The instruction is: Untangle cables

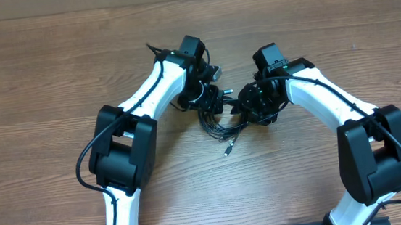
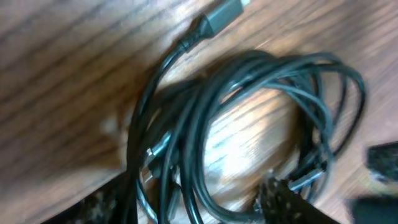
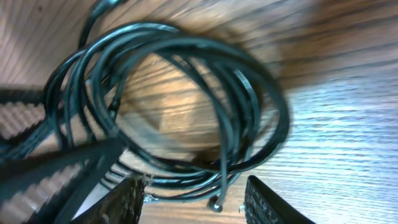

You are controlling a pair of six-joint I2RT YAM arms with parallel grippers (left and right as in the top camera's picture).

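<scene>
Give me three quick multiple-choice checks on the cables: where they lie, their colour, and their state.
1. Where do the cables lie? A in a tray; B on the wooden table; C hanging off the edge.
2. Their colour? A white; B red; C black.
3. Their state? A looped together in one coil; B laid out straight and apart; C cut into pieces.
Answers: B, the overhead view shows them on bare wood; C, every cord is black in all views; A, both wrist views show overlapping loops.
</scene>
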